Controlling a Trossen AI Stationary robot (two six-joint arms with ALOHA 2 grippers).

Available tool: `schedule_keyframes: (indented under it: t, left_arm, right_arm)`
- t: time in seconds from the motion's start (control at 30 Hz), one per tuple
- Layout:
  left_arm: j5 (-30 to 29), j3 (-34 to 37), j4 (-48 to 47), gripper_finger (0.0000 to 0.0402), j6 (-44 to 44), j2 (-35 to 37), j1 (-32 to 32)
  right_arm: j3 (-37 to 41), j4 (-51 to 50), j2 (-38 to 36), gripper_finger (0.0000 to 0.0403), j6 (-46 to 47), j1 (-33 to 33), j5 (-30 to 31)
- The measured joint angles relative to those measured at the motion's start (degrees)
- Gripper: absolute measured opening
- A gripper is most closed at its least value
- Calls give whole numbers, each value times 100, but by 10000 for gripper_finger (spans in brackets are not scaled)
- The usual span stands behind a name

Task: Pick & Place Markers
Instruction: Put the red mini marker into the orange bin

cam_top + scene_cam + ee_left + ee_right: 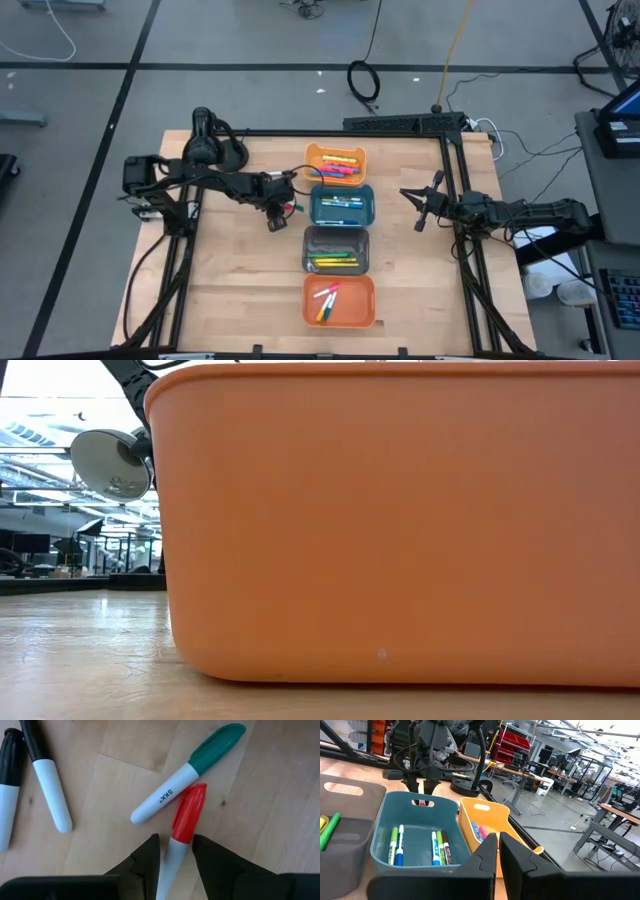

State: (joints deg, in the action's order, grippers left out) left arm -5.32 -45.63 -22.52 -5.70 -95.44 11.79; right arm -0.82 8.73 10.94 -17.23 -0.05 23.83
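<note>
Table (pixel 230 290): bins mostly filled; your left tool (pixel 175 851) straddles red marker (pixel 184 827), green marker (pixel 187 772) at 12 o'clock still loose; right tool (pixel 498 842) shut, idle.

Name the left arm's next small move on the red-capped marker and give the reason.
Probably close the fingers. The left gripper sits low over the wood beside the teal bin, and the red-capped marker lies between its open fingers, not yet pinched. The green-capped marker touches the red cap, so lift gently afterward.
</note>
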Motion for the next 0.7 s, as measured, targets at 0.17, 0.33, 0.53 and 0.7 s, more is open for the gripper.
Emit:
schedule_keyframes:
  t: [0.17,0.33,0.53,0.7]
  left_arm:
    - [33,-1,-18,127,-41,-66,-46]
    - [209,7,-58,125,-3,-59,-125]
    - [303,9,-71,72,107,-66,-170]
    - [345,7,-210,39,24,-66,-174]
  right_arm:
    - [0,-1,0,11,2,0,0]
    - [2,-2,0,11,0,0,0]
    - [0,-2,0,11,2,0,0]
    - [1,-2,0,11,1,0,0]
